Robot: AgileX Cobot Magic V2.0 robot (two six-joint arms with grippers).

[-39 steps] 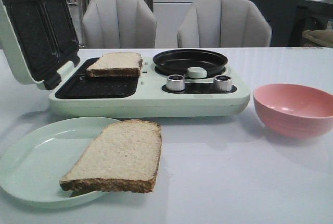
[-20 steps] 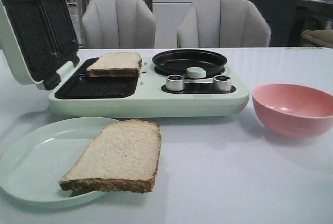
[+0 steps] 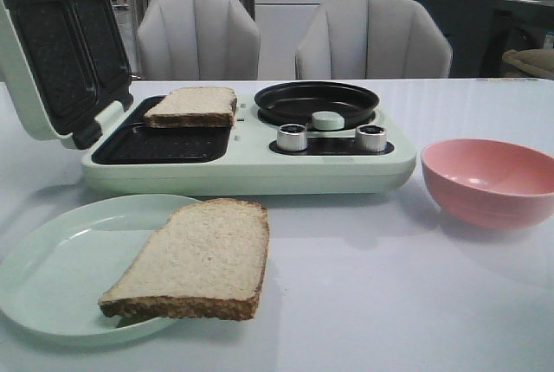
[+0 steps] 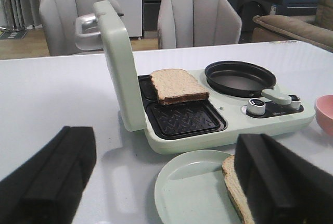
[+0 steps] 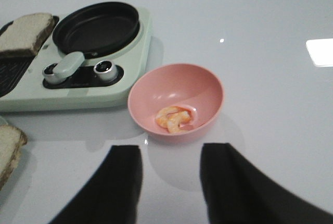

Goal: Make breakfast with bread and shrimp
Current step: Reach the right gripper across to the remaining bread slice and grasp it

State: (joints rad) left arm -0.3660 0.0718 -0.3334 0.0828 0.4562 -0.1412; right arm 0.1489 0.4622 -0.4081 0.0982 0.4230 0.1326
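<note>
One bread slice (image 3: 192, 105) lies on the far grill plate of the pale green breakfast maker (image 3: 251, 164), whose lid stands open; it also shows in the left wrist view (image 4: 178, 85). The second bread slice (image 3: 197, 258) lies on a pale green plate (image 3: 52, 268) at the front. The shrimp (image 5: 174, 119) lies in the pink bowl (image 5: 177, 101), also seen in the front view (image 3: 492, 180). My left gripper (image 4: 166, 174) is open and empty, near the plate (image 4: 192, 193). My right gripper (image 5: 171, 153) is open and empty, just short of the bowl. Neither gripper shows in the front view.
A round black frying pan (image 3: 316, 102) sits on the maker's right half, with a pale green knob (image 3: 328, 118) and two silver dials (image 3: 293, 137) in front. Two grey chairs (image 3: 372, 39) stand behind the table.
</note>
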